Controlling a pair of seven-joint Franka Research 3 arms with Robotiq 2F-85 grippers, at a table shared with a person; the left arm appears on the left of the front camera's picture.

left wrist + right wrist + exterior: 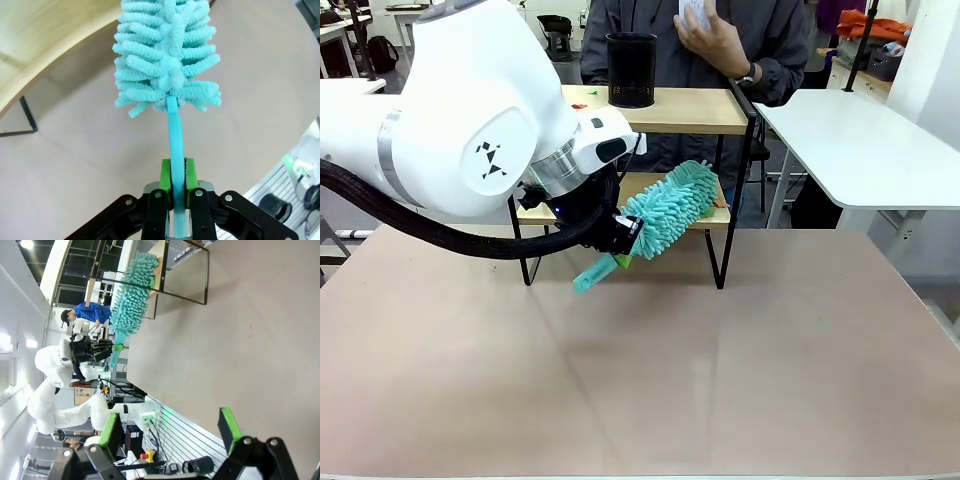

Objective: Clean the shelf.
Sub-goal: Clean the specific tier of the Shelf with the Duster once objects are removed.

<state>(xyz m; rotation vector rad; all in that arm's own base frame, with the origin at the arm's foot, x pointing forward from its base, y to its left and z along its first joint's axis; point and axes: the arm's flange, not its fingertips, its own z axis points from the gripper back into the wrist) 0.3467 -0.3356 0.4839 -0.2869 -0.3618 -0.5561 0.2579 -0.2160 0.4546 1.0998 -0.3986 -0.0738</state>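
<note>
Brown desk (740, 380) spreads wide and bare from its near edge up to the shelf (692, 110), which stands toward the far side in front of a person. Much of the shelf's left half is hidden behind the bulky white left arm. Two boards show, and only the two front legs can be picked out with certainty. One black cup (631, 70) stands on the upper board. The person's hand (715, 40) is raised beside it, holding something white that the top edge cuts off. A few red or orange specks lie on the boards, too small to name.

One teal duster (670, 208) is clamped by its handle in the left tool (178, 180), jaws closed tight on it. Its fluffy head lies at the lower board's front edge, perhaps touching it. The right tool (170, 426) hangs over the desk near an edge, jaws spread wide with nothing between them. One white side desk (860, 140) stands just beside the shelf's right end, narrowing the room there.
</note>
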